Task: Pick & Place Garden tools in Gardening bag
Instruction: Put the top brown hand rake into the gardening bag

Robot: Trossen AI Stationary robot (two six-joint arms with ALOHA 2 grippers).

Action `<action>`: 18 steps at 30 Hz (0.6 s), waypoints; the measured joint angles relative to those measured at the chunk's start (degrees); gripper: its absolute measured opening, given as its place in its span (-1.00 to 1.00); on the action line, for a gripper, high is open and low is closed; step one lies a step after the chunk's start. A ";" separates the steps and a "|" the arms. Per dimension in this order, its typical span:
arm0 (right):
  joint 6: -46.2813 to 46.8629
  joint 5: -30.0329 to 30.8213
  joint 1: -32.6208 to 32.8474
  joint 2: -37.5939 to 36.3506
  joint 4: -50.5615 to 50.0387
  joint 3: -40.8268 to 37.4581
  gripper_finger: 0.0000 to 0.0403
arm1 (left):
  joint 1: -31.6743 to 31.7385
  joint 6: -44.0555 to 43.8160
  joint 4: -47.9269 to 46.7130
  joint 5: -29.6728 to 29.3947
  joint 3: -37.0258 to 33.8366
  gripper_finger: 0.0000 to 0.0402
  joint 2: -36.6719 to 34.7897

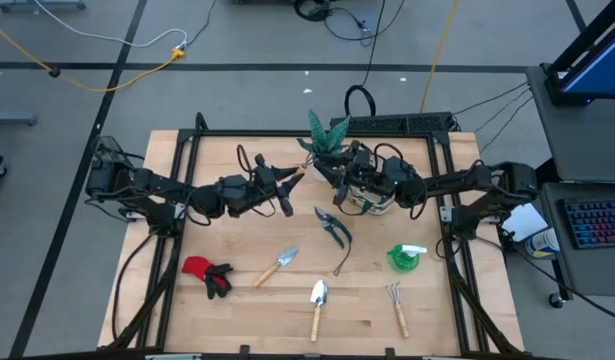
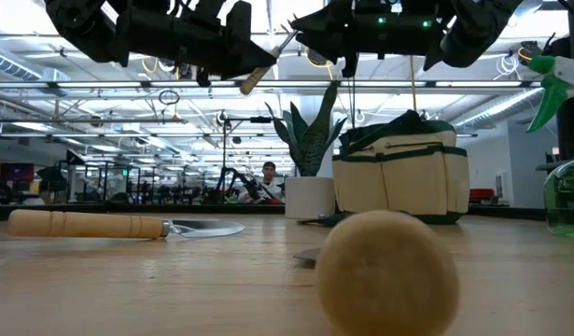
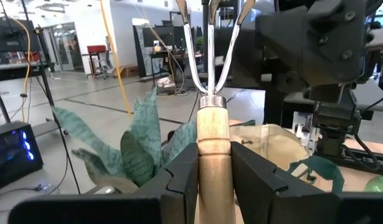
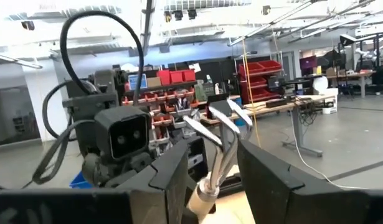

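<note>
Trowels (image 1: 278, 266) 2; rake (image 1: 397, 306) 1; shears (image 1: 333, 227) 1; fork (image 3: 213, 134) 1, clenched by left hand (image 3: 214, 165); right hand (image 4: 211, 163) released

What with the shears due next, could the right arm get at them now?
Probably not yet. The right gripper is raised at the tines of the fork that the left gripper holds by its handle. The shears lie uncovered on the table, so the way itself looks free.

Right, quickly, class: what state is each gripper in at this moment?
Left gripper: closed on the wooden handle of the hand fork.
Right gripper: open, jaws either side of the fork's tines, gaps showing.
</note>
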 joint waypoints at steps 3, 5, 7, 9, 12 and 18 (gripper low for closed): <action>0.00 0.01 -0.01 0.03 -0.59 0.00 -0.36 | -0.70 1.80 -0.15 0.03 1.11 -0.56 0.00; 0.00 -0.06 -0.01 0.01 -0.27 0.00 -0.36 | -1.05 2.60 -0.51 -0.04 1.94 -0.56 0.00; 0.00 0.04 0.01 0.01 -0.32 0.00 -0.36 | -1.35 3.47 -0.56 -0.03 2.64 -0.56 0.10; 0.00 0.08 0.01 0.01 -0.31 0.00 -0.36 | -1.37 3.76 -0.51 -0.10 3.30 -0.56 0.61; -0.01 0.17 -0.01 0.01 -0.25 0.00 -0.36 | -1.37 3.86 -0.46 -0.09 3.92 -0.56 1.63; -0.24 0.13 -0.03 0.01 1.04 -0.04 -0.36 | -1.37 3.77 -0.12 -0.02 5.72 -0.56 5.90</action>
